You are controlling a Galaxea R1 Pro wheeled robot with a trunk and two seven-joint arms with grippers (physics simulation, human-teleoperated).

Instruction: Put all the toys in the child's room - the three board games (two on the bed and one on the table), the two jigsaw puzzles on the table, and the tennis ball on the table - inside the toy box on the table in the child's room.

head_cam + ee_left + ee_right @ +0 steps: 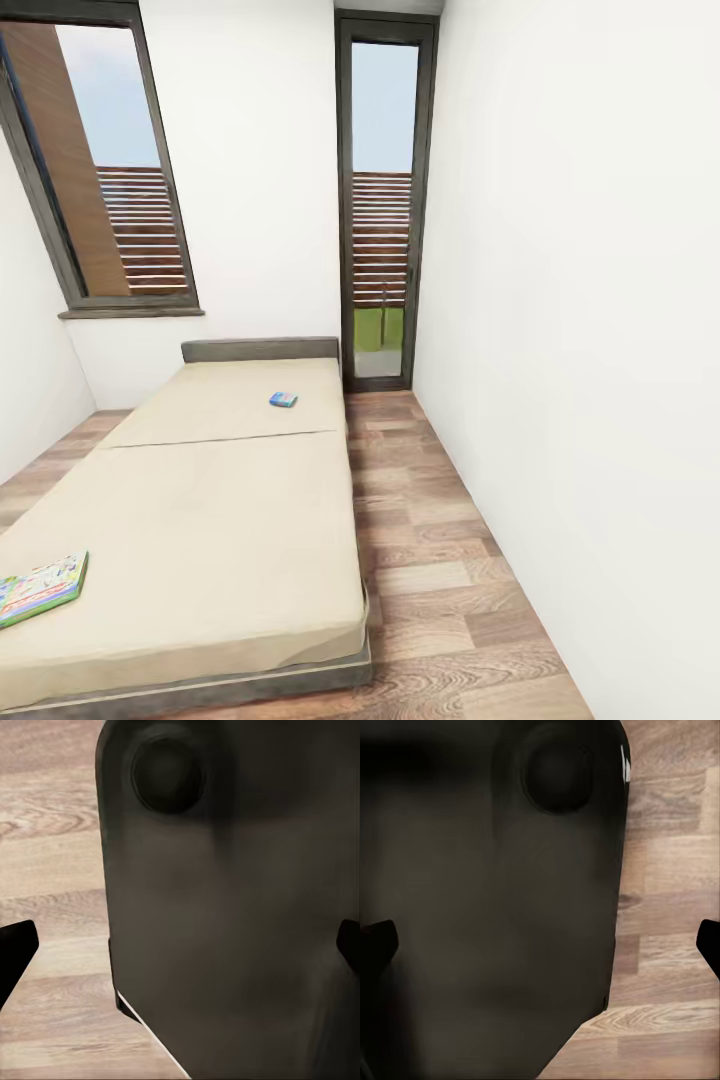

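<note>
In the head view the beige bed [200, 520] runs from the near left to the grey headboard [260, 349]. A larger board game [40, 587] with a green edge lies flat at the mattress's near left. A small blue board game [283, 399] rests on the far half, close to the headboard. Both wrist views look down at the wood floor past a dark rounded part of the robot. My left gripper [182, 945] and right gripper [542, 943] stand open, fingertips wide apart and holding nothing. The table, toy box, jigsaw puzzles and tennis ball are out of view.
A strip of wood-plank floor [430, 560] runs along the bed's right side to a tall dark-framed glass door [382, 210]. The white wall [590, 350] bounds it on the right. A slanted window [100, 170] sits on the far wall, left of the door.
</note>
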